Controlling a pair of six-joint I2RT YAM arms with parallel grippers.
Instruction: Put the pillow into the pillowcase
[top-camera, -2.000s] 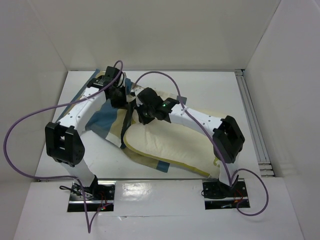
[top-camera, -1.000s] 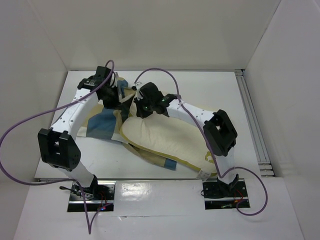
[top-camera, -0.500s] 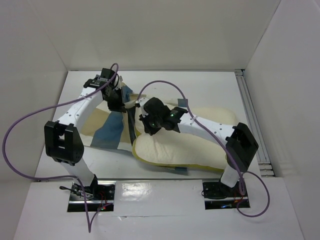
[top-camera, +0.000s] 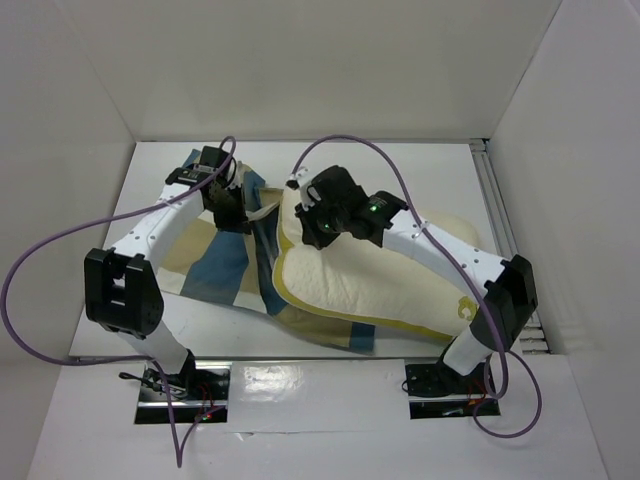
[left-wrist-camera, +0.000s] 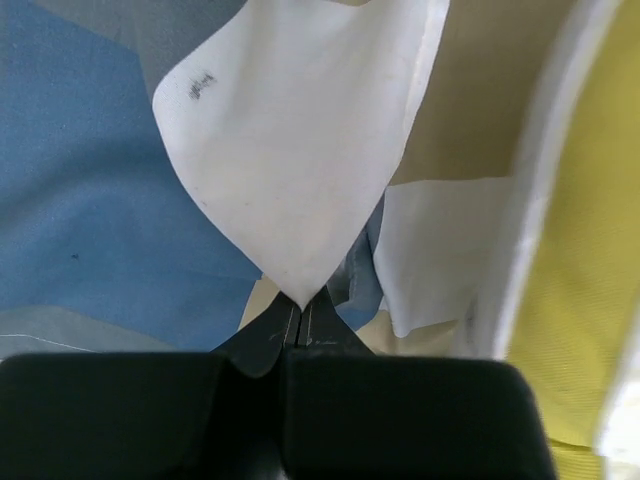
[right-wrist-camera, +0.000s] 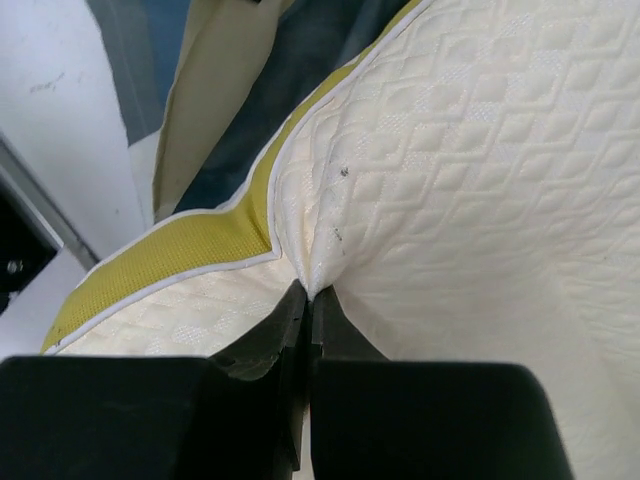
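Observation:
The cream pillow (top-camera: 380, 275) with yellow piping lies across the table's middle and right, its yellow logo near the right arm's elbow. The checked pillowcase (top-camera: 215, 262) lies left of it, partly under the pillow's left end. My right gripper (top-camera: 308, 222) is shut on a pinch of the pillow's quilted cream fabric (right-wrist-camera: 450, 200) near its upper left corner, gripper (right-wrist-camera: 312, 300). My left gripper (top-camera: 243, 215) is shut on a cream flap of the pillowcase (left-wrist-camera: 300, 150) at its upper edge, gripper (left-wrist-camera: 300, 310), beside the pillow's yellow edge (left-wrist-camera: 580, 280).
White walls enclose the table on three sides. A metal rail (top-camera: 505, 240) runs along the right edge. Purple cables (top-camera: 60, 250) loop from both arms. The arm bases (top-camera: 180, 385) stand at the near edge.
The right gripper has lifted the pillow's left end up and back toward the far side. The left gripper has stayed at the pillowcase's upper edge, shifting slightly; the pillowcase lies more spread out on the left.

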